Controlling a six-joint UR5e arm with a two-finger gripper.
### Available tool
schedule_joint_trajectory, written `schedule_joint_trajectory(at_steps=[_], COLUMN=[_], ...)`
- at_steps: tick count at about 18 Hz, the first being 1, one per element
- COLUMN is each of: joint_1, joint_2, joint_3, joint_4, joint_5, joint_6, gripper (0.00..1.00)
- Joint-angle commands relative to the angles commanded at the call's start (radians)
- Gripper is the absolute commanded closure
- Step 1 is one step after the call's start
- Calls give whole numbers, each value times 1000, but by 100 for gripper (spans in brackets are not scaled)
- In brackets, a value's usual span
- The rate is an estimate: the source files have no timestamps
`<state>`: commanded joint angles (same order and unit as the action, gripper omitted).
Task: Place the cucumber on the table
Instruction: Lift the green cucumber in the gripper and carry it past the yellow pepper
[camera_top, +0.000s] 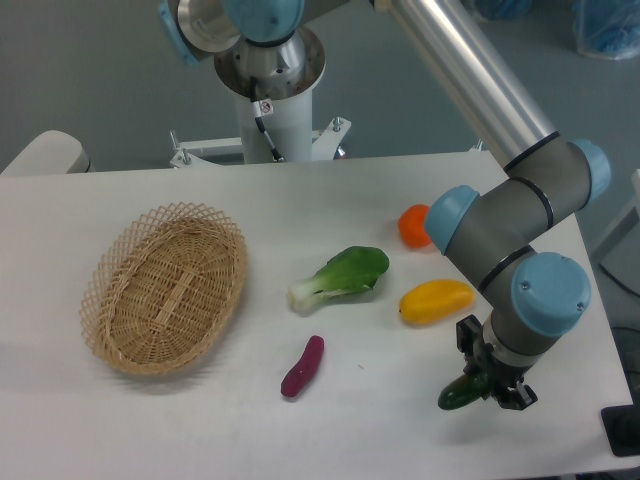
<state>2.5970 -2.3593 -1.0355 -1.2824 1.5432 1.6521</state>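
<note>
A: What is the arm (470, 80) made of?
B: A polished silver tube, grey joint housings (505, 225) and round light-blue caps (550, 292).
A: And the end effector (490, 385)?
B: Small, black and blocky, directly beneath the lowest blue-capped joint.
A: Its mounting?
B: Far up and left of the end effector, a white pedestal (272, 115) carries a black cable (265, 128) and a small tag.

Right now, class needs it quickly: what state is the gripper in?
Gripper: closed on the cucumber, low over the table.
</note>
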Motion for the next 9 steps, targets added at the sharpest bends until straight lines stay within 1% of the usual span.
schedule_joint_trajectory(at_steps=[9], joint_1=[-9], joint_2=[15], joint_3=[-14], joint_4=[-6], joint_5=[8], joint_6=[-2], gripper=[68])
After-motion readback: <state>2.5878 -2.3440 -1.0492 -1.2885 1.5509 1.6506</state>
